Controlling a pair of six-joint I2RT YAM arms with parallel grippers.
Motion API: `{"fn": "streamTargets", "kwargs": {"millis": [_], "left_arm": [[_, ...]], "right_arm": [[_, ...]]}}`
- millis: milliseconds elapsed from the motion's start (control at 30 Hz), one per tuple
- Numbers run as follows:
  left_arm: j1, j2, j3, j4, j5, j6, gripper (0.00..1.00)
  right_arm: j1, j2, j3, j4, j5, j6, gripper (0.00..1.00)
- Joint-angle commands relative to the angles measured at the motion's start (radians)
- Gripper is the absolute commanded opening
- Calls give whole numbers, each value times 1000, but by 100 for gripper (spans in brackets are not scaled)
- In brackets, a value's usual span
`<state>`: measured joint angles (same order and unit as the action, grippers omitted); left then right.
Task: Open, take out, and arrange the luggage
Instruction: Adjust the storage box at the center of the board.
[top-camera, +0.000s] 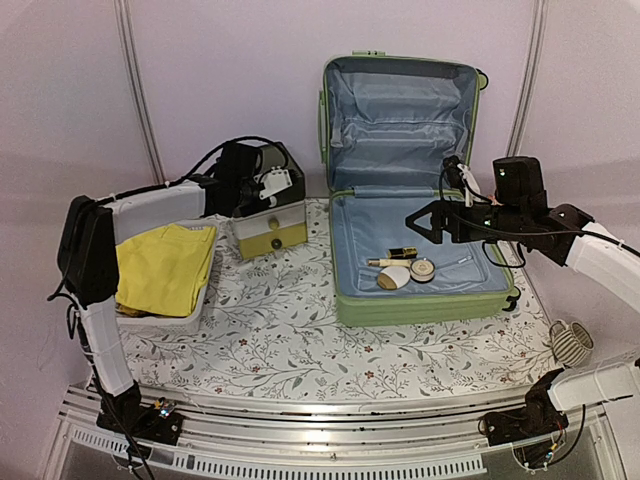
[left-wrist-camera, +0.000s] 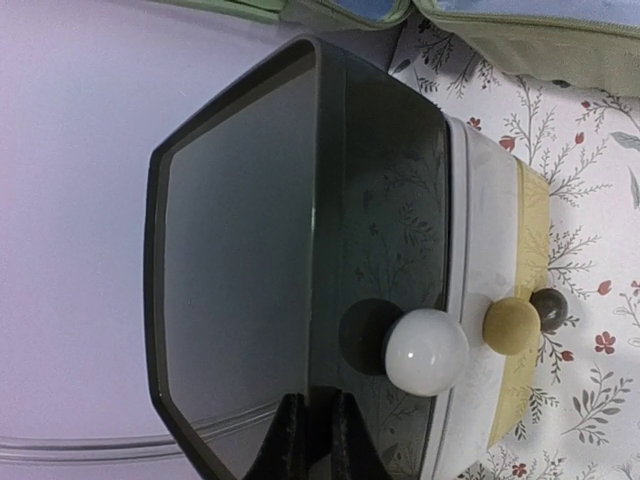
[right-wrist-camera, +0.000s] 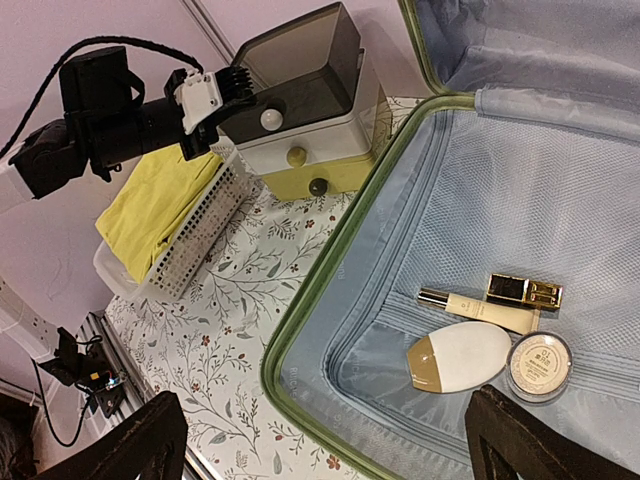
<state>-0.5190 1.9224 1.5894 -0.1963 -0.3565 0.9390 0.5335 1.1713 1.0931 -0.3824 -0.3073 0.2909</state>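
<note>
Right gripper (right-wrist-camera: 325, 425) gapes above one luggage (right-wrist-camera: 318, 290) holding four cosmetics (right-wrist-camera: 460, 357).

Light-green luggage (top-camera: 420, 300), lid open upright

The suitcase (top-camera: 420, 305) is showing a light-green shell and pale blue lining. The desk (top-camera: 300, 350) is showing white with grey sprigs and red blossoms. The drawer box (top-camera: 270, 228) is showing a smoky dark lid, white and yellow drawers.

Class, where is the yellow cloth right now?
Top view, left side: the yellow cloth lies in the white basket, just left of the drawer box.
</note>
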Motion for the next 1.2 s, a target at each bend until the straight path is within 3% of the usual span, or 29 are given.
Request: {"fn": "streamTargets", "kwargs": {"millis": [0, 33, 200, 267, 400, 600, 800, 1167], "left_arm": [[-1, -51, 3, 5, 24, -6, 0], [0, -51, 4, 1, 28, -6, 3], [1, -40, 42, -46, 44, -35, 46], [0, -43, 48, -60, 61, -43, 58], [-1, -65, 51, -78, 98, -64, 71], [-1, -81, 74, -125, 99, -59, 74], [4, -38, 124, -196, 18, -44, 68], [38, -4, 168, -335, 79, -102, 65]], "right_arm": [[-6, -6, 25, 4, -6, 1, 99], [-5, -4, 25, 4, -6, -1, 99], [-6, 1, 24, 8, -12, 3, 99], [-6, 1, 23, 9, -12, 4, 99], [-6, 2, 26, 8, -13, 4, 99], [-6, 8, 30, 13, -22, 2, 99], [-5, 11, 34, 14, -27, 5, 99], [-6, 26, 34, 21, -38, 6, 99]]}}
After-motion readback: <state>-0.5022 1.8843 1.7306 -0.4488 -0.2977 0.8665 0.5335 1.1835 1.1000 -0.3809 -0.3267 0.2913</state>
